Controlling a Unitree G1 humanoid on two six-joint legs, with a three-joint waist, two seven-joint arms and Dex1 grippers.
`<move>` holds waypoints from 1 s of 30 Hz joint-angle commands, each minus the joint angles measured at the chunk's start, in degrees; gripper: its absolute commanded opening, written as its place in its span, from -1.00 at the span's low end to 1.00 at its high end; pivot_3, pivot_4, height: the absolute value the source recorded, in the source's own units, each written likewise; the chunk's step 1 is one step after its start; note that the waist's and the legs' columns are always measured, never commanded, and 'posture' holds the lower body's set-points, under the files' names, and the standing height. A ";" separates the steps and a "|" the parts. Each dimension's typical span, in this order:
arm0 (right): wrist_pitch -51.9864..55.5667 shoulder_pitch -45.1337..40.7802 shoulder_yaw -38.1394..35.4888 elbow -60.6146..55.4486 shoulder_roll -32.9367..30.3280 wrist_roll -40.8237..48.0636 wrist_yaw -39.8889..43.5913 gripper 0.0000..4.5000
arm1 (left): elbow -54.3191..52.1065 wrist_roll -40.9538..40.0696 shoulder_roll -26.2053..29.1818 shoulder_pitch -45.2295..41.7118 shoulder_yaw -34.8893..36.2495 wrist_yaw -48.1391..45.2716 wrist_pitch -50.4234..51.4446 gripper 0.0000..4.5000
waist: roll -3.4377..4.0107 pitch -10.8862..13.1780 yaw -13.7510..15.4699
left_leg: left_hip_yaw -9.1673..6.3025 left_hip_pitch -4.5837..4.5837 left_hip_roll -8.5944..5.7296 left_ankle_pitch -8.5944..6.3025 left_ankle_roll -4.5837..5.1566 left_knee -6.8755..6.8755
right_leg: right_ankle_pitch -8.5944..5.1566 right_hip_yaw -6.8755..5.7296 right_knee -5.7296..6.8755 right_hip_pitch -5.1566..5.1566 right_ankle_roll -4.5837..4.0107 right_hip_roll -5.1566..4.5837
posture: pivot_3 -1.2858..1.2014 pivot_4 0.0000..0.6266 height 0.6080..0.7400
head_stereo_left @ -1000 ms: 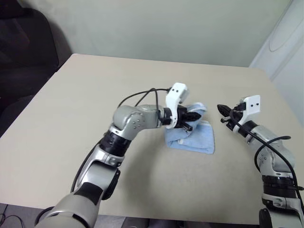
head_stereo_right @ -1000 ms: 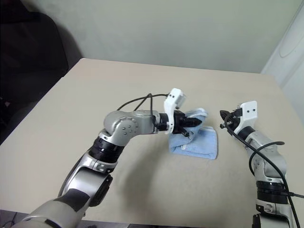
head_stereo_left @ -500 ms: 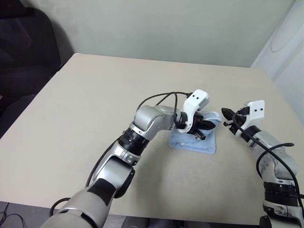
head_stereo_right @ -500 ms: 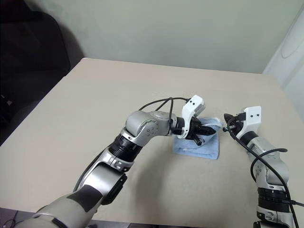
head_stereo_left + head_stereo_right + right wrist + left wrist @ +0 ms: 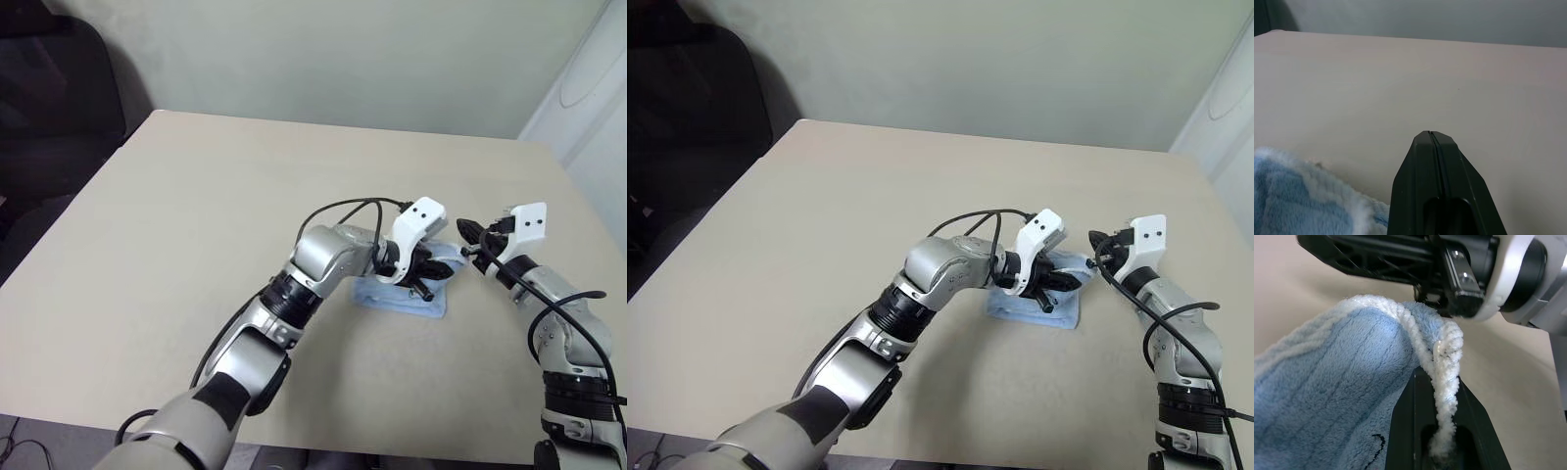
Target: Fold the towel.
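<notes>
The towel (image 5: 409, 294) lay right of centre in the head view, on the pale tabletop (image 5: 196, 225), already doubled into a small blue pad. The left gripper (image 5: 428, 275) reached across it with its jaws clamped on the white corded edge, which the left wrist view showed pinched and lifted above the layers beneath. The right gripper (image 5: 466, 232) hung just beside the towel's right end, jaws pressed together on nothing, its tip not visibly touching the cloth.

To finish this fold well, the held edge probably wanted carrying low and level until it met the far edge squarely, then setting down before release, so the terry would not spring back. The right gripper looked close enough to collide, so it likely needed to stay clear or pin the lower layers.
</notes>
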 commanded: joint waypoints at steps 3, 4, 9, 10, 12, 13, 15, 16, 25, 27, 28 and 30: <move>-0.72 -0.72 -1.56 -1.76 -0.42 0.66 -0.78 -1.00 | 1.09 0.31 -2.26 0.13 2.96 0.11 0.66 -0.77 | 0.00 0.00 0.01 | 0.01 0.00 0.00 0.01 0.02 0.01 | 0.01 0.01 0.00 0.00 0.02 0.00 | 0.03 -0.52 1.00; -0.70 -0.66 -1.62 -1.82 -0.45 0.68 -0.84 -1.00 | 1.43 0.20 -2.63 0.14 3.61 0.25 0.79 -0.68 | 0.00 0.00 0.02 | 0.01 -0.01 0.00 0.01 0.02 0.01 | 0.01 0.01 0.00 0.00 0.02 0.00 | 0.03 -0.52 1.00; -0.48 -0.38 -1.79 -2.16 -0.55 0.79 -1.08 -1.00 | 2.10 -0.54 -4.40 0.15 7.11 0.44 1.39 0.10 | 0.00 0.00 0.03 | 0.04 0.00 -0.01 0.02 0.02 0.01 | 0.04 0.01 -0.01 0.00 0.01 0.00 | 0.03 -0.52 1.00; -0.41 -0.31 -1.86 -2.26 -0.59 0.83 -1.12 -1.00 | 2.05 -0.84 -4.72 0.10 7.88 0.47 1.75 0.28 | 0.00 0.00 0.03 | 0.04 0.00 0.00 0.02 0.01 0.01 | 0.05 0.01 -0.01 0.00 0.03 0.00 | 0.03 -0.52 1.00; -0.36 -0.28 -1.97 -2.30 -0.66 0.87 -1.16 -1.00 | 1.67 -1.99 -5.32 0.05 9.87 0.16 3.02 0.60 | 0.00 0.00 0.03 | 0.05 0.00 0.00 0.04 0.00 0.01 | 0.07 0.02 -0.01 0.00 0.05 0.00 | 0.03 -0.52 1.00; -0.35 -0.32 -2.02 -2.26 -0.73 0.88 -1.16 -1.00 | 1.26 -2.97 -5.61 0.04 11.19 -0.16 4.01 0.76 | 0.00 0.00 0.03 | 0.05 0.00 0.00 0.04 0.00 0.01 | 0.08 0.02 -0.01 0.01 0.05 0.00 | 0.03 -0.52 1.00; -0.37 -0.43 -2.11 -2.12 -0.87 0.86 -1.17 -1.00 | 0.63 -4.62 -5.92 -0.12 13.65 -0.14 5.73 0.98 | 0.00 0.00 0.04 | 0.07 0.00 0.00 0.04 0.01 0.02 | 0.10 0.03 -0.01 0.01 0.05 -0.01 | 0.03 -0.52 1.00; -0.37 -0.51 -2.17 -2.07 -1.00 0.82 -1.18 -1.00 | 0.34 -5.39 -5.79 -0.34 15.05 -0.03 6.38 0.98 | 0.00 0.00 0.03 | 0.07 0.01 0.00 0.04 0.01 0.02 | 0.12 0.03 -0.01 0.02 0.04 -0.01 | 0.03 -0.52 1.00; 4.59 0.58 -2.50 -7.46 -5.03 4.80 2.19 -1.00 | 2.66 -0.06 10.86 -0.61 17.76 -5.63 -6.26 0.82 | 0.05 -0.01 -0.17 | 0.12 0.12 0.06 0.05 -0.02 0.00 | 0.16 0.05 0.01 0.02 0.07 0.07 | 0.03 -0.52 1.00; 6.21 1.86 -1.43 -9.55 -6.51 6.04 4.18 -1.00 | 3.68 0.79 14.13 0.62 17.35 -9.49 -10.36 0.57 | 0.05 -0.02 -0.17 | 0.11 0.10 0.04 0.07 -0.05 0.00 | 0.13 0.05 0.01 0.02 0.09 0.07 | 0.03 -0.52 1.00; 7.04 2.68 -1.08 -10.49 -7.22 6.64 5.14 -1.00 | 3.52 1.72 15.48 1.58 16.50 -11.05 -12.68 0.39 | 0.05 -0.02 -0.09 | 0.11 0.08 0.04 0.09 -0.09 0.01 | 0.13 0.05 -0.01 0.02 0.07 0.07 | 0.03 -0.52 1.00; 8.38 4.20 -1.09 -11.88 -8.05 7.90 6.54 -1.00 | 2.63 3.09 17.25 3.30 14.96 -13.63 -15.46 0.04 | 0.05 -0.03 0.34 | 0.06 0.02 -0.05 0.12 -0.09 0.04 | 0.05 0.05 -0.03 0.06 0.06 0.03 | 0.03 -0.52 1.00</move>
